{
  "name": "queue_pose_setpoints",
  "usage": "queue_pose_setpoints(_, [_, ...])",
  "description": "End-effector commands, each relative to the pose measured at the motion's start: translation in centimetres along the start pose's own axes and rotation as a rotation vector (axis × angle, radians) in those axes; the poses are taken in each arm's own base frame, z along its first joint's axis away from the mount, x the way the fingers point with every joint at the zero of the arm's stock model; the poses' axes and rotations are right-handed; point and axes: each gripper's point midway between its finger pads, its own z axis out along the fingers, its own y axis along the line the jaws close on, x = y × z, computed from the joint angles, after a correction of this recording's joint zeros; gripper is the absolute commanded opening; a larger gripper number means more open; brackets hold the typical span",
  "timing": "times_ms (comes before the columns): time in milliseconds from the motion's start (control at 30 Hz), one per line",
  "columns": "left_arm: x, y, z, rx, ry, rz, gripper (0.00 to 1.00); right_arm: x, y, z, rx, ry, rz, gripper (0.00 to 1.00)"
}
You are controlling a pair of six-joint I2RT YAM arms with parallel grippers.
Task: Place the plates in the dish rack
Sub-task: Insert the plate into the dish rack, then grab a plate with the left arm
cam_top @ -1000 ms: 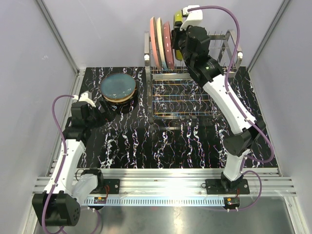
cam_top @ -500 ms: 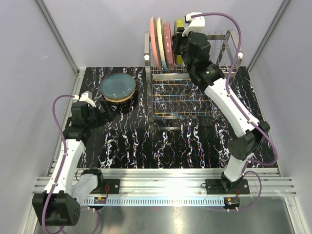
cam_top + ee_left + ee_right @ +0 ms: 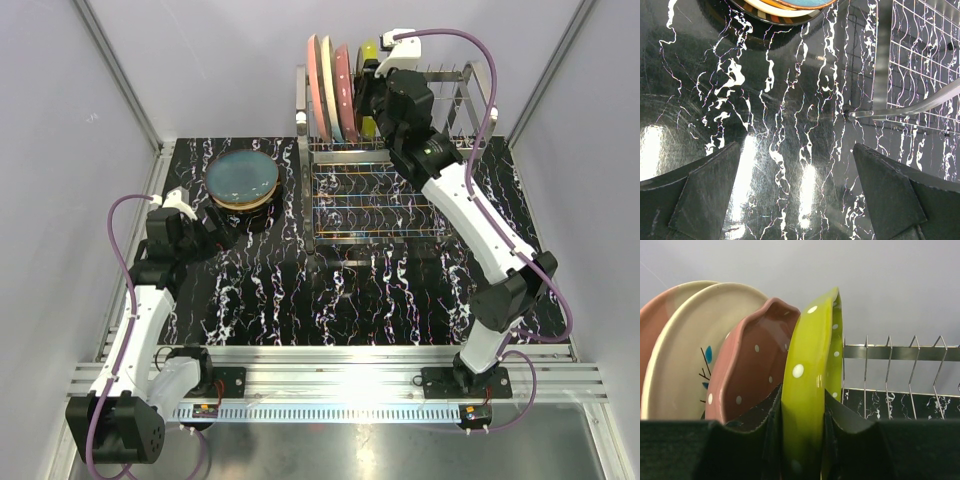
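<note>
Gripping a glossy lime-green plate (image 3: 810,350) scattered with white dots, the right gripper (image 3: 803,412) has its two dark, angular fingers (image 3: 765,425) closed on either face of the rim. The plate stands upright on edge at the left end of the dish rack (image 3: 375,205). Its lower edge is hidden behind the fingers, so I cannot tell whether it sits between the wires. Just to its left stands a dusty-pink plate (image 3: 752,370) with a wavy, scalloped rim and small pale dots. Next comes a smooth cream plate (image 3: 685,350) painted with a thin twig and a blue leaf, and last a plain salmon-pink plate (image 3: 655,315), all upright and close together. The rack is shiny metal, with a tubular frame, a fine wire grid for a floor and a row of thin upright tines (image 3: 888,370) standing bare to the right of the green plate. The left gripper (image 3: 796,150) hangs low over the tabletop (image 3: 270,290), a polished black slab veined with white like marble, and its broad matte-black fingers (image 3: 705,195) are spread wide with nothing between them. Ahead of it, close beside the rack, a flat stack of plates (image 3: 242,178) lies on the tabletop. A mottled teal plate (image 3: 242,172) is on top, with orange, cream and dark striped rims showing beneath.
</note>
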Motion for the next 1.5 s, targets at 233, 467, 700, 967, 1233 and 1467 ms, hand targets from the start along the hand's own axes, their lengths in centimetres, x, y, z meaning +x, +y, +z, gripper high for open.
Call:
queue_pose_setpoints(233, [-0.8, -0.9, 0.2, 0.048, -0.033, 0.005, 0.99, -7.5, 1.5, -2.4, -0.082, -0.180, 0.078, 0.44])
queue_pose_setpoints(467, [-0.7, -0.9, 0.2, 0.049, -0.029, 0.003, 0.99, -8.0, 1.6, -2.8, -0.091, -0.183, 0.086, 0.45])
queue_pose_setpoints(700, [-0.8, -1.0, 0.2, 0.051, -0.032, 0.004, 0.99, -9.5, 1.7, -3.9, -0.107, -0.207, 0.105, 0.48])
queue_pose_setpoints(967, [-0.8, -0.7, 0.0, 0.033, -0.038, 0.008, 0.99, -10.7, 2.4, -5.0, -0.160, -0.219, 0.118, 0.51])
queue_pose_setpoints(1233, [-0.7, -0.3, 0.3, 0.016, -0.026, 0.015, 0.99, -12.6, 2.0, -7.3, -0.176, -0.248, 0.128, 0.51])
queue_pose_setpoints(1467, [-1.3, 1.2, 0.4, -0.076, -0.035, 0.009, 0.99, -12.5, 1.7, -11.8, -0.248, -0.249, 0.108, 0.50])
